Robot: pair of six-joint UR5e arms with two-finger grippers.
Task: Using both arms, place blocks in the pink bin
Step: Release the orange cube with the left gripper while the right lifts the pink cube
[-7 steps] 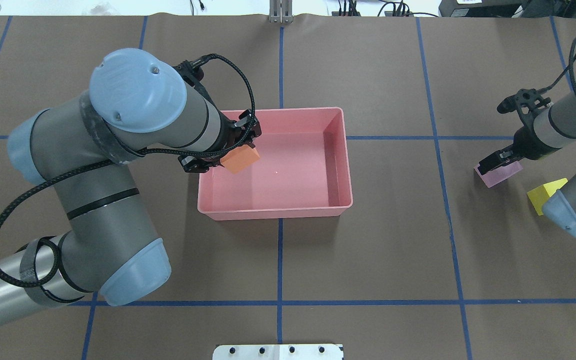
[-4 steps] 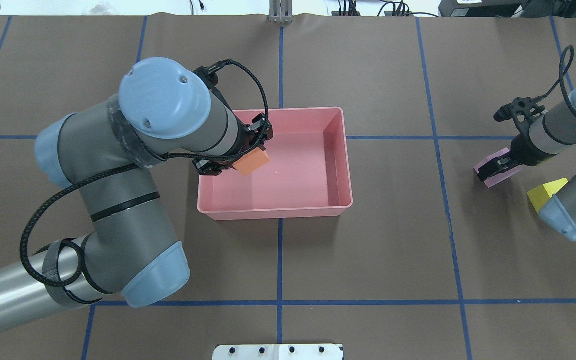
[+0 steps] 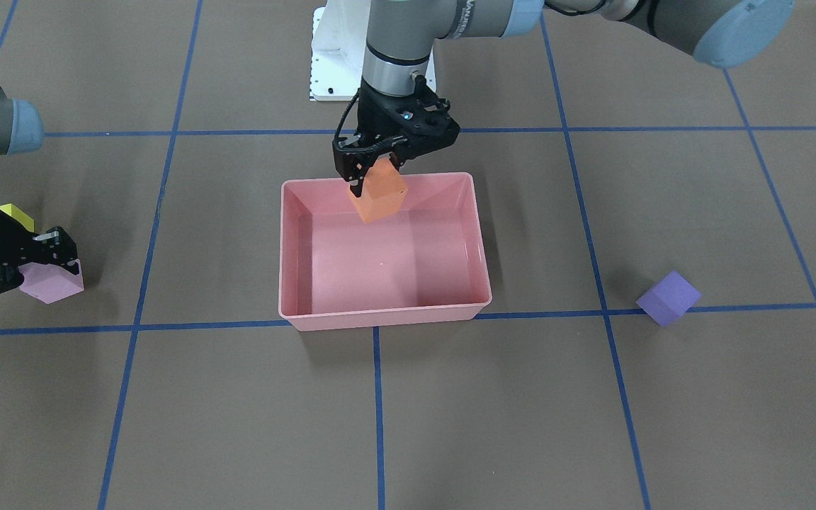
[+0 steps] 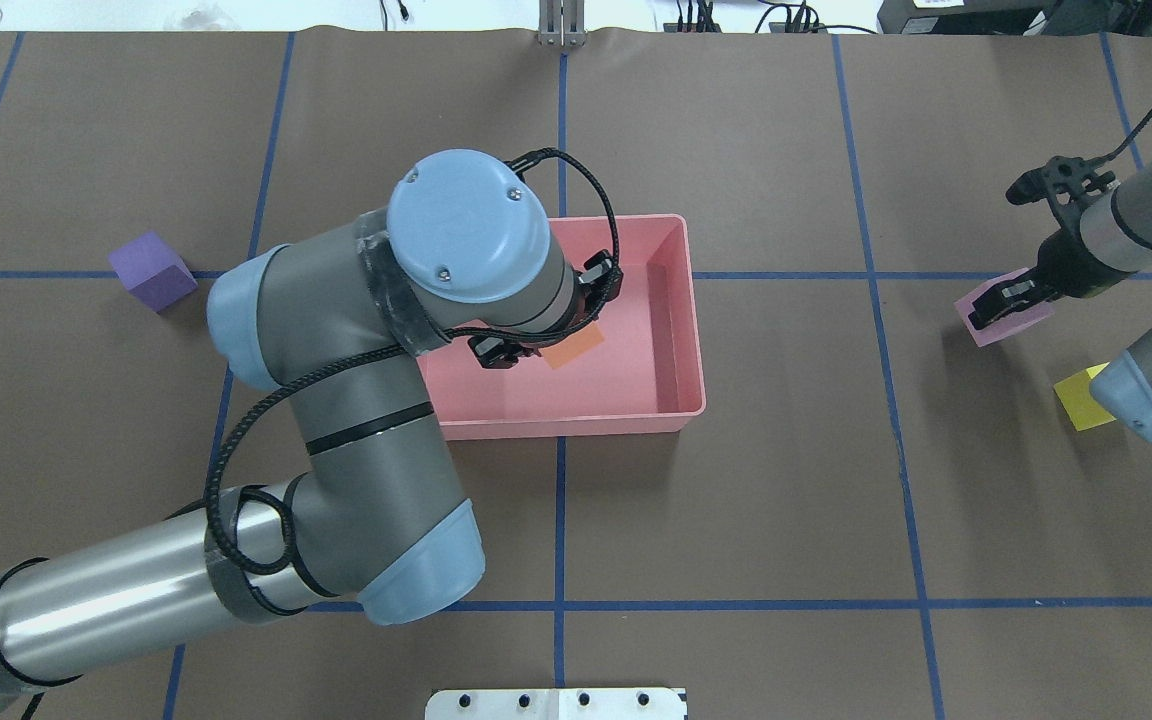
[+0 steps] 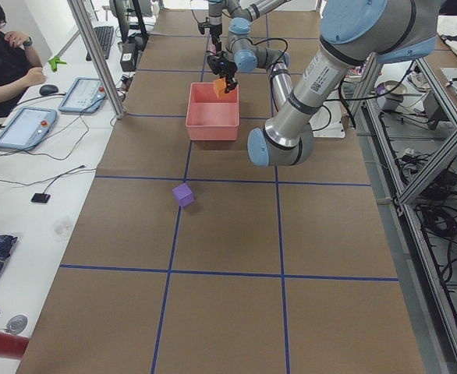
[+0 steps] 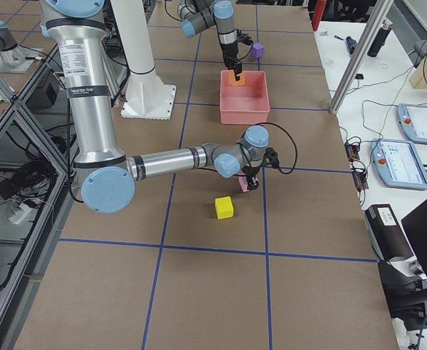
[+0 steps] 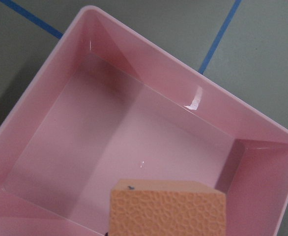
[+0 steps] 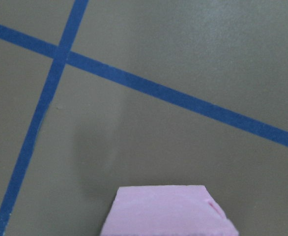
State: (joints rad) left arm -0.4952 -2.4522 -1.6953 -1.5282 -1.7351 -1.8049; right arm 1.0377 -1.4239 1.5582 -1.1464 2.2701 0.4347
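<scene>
orange cube [image 3: 380, 200] hangs clamped in the left tool [image 3: 377, 176] above the pink bin [image 3: 380, 319]; the right tool [image 4: 1008, 300] pinches the light pink cube [image 4: 1008, 330], near the yellow cube [image 4: 1081, 402] on the bench [image 3: 521, 411].

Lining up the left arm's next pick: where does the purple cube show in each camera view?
Front-facing: purple cube lower right, on a tape line, right of the pink bin.
Overhead: cube far left, left of the bin.
Exterior left: cube centre-left, nearer than the bin.
Exterior right: cube at top, beyond the bin.
Both wrist views: not in view.
Shared landmark: the pink bin.
</scene>
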